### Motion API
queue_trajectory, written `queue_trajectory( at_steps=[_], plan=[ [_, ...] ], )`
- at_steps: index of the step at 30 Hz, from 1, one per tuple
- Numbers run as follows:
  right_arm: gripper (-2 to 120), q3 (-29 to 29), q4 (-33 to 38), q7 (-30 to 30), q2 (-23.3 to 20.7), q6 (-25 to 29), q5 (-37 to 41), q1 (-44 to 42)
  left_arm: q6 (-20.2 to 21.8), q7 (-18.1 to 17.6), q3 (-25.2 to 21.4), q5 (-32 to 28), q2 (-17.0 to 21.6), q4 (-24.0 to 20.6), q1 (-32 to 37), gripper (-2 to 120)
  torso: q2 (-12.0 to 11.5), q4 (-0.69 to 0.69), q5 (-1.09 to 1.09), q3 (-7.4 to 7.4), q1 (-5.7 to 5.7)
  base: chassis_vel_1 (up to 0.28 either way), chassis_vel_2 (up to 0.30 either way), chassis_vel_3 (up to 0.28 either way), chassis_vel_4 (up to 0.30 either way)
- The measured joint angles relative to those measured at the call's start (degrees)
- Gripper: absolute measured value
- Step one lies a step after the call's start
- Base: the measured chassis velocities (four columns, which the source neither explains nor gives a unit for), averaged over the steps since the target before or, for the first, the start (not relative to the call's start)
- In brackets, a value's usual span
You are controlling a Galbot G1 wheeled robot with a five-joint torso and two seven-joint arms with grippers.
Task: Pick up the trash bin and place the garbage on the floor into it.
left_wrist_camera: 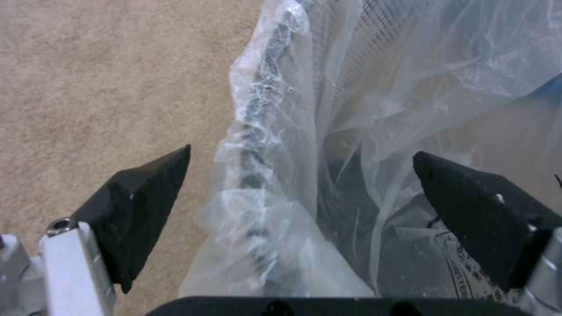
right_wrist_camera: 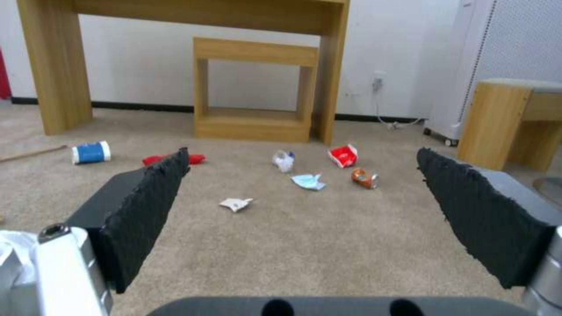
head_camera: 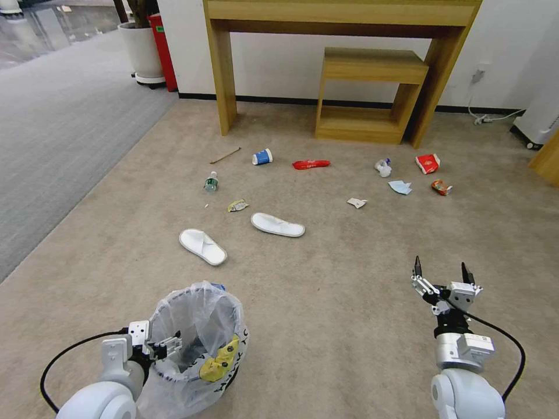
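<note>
Left gripper: my jaws are spread wide, straddling the trash bin rim, one finger outside, one inside; no squeeze on it.
Bin: round, dark, crinkly clear liner, yellow smiley; sits on the floor at my near left.
Right gripper: spread wide, empty, hovering low above carpet, pointing forward.
Garbage: two white slippers nearest; bottle, paper cup, red wrapper, blue mask lie beyond.
Backdrop: wooden desk, stool.
</note>
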Motion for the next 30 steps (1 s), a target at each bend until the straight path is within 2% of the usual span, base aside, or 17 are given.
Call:
queue_trajectory(
  at_steps=[14, 21, 30],
  plan=[
    [100, -0.14, 0.87, 0.0, 0.05, -0.01, -0.18, -0.36, -0.05, 0.34, -0.83, 1.75, -0.51, -1.04, 1.72, 100, 0.0, 0.0, 0.0, 0.0, 0.0, 0.0, 0.0, 0.0, 0.0],
    [100, -0.37, 0.73, -0.01, 0.36, -0.26, -0.54, -0.14, -0.69, 0.94, -1.38, 2.32, -0.19, 0.69, 1.13, 100, 0.0, 0.0, 0.0, 0.0, 0.0, 0.0, 0.0, 0.0, 0.0],
    [100, -0.34, 0.12, -0.02, 0.41, -0.32, -0.73, 0.03, -0.78, 0.08, -0.53, 1.34, -0.25, 2.53, -0.37, 100, 0.0, 0.0, 0.0, 0.0, 0.0, 0.0, 0.0, 0.0, 0.0]
  ],
)
